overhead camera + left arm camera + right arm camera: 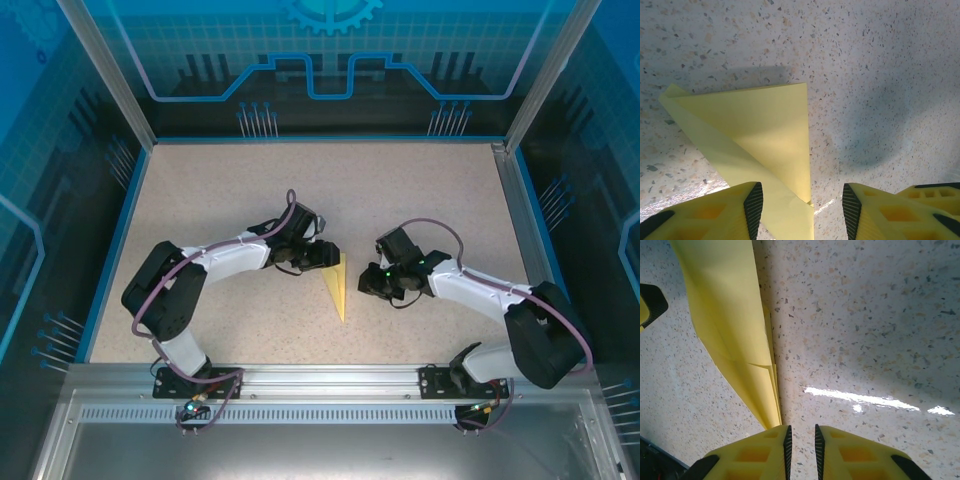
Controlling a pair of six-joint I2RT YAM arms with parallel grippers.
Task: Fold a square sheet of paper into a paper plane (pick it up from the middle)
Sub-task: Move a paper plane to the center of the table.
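Half spread, empty at the left hand (802, 202); paper plane (765, 130) flat toward 10 o'clock. Narrowed to an empty slit at the right hand (801, 440), layered tip just at 11 o'clock. Thin creased yellow triangle on speckled glossy surface (880, 315).

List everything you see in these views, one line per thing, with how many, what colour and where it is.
paper plane: one, yellow, a narrow folded dart lying mid-table between the two grippers
table: one, speckled beige, inside the enclosure
back panel: one, blue with a line pattern, behind the table
frame posts: two, silver, at the far left and far right corners
mounting rail: one, silver, along the near edge
cables: two, purple, one looping along each arm
arms: two, white and black, reaching in toward the paper
left gripper: one, yellow with black pads, jaws half open, over the paper's edge
right gripper: one, yellow, jaws a narrow gap apart, beside the paper's tip
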